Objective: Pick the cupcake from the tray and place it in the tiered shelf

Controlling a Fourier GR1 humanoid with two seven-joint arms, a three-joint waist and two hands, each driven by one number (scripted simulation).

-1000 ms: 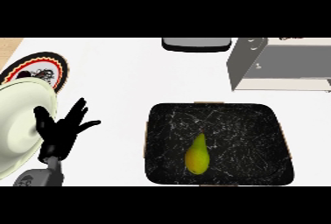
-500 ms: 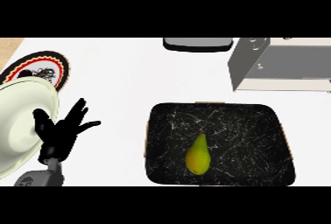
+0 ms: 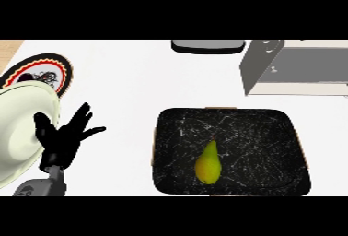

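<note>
A black marbled tray (image 3: 272,138) lies at the lower right of the counter. On it rests a yellow-green pear-shaped item (image 3: 209,163), pointed end up; no cupcake shows anywhere. The grey tiered shelf (image 3: 299,67) stands at the upper right, its open side facing the tray. My left hand (image 3: 62,140) is at the lower left, open with fingers spread upward, well apart from the tray and holding nothing. My right hand does not show.
A large pale plate (image 3: 20,133) sits at the left edge, partly behind my left hand. Above it lies a plate with a red, black and white pattern (image 3: 41,73). A dark flat object (image 3: 207,46) lies at the top centre.
</note>
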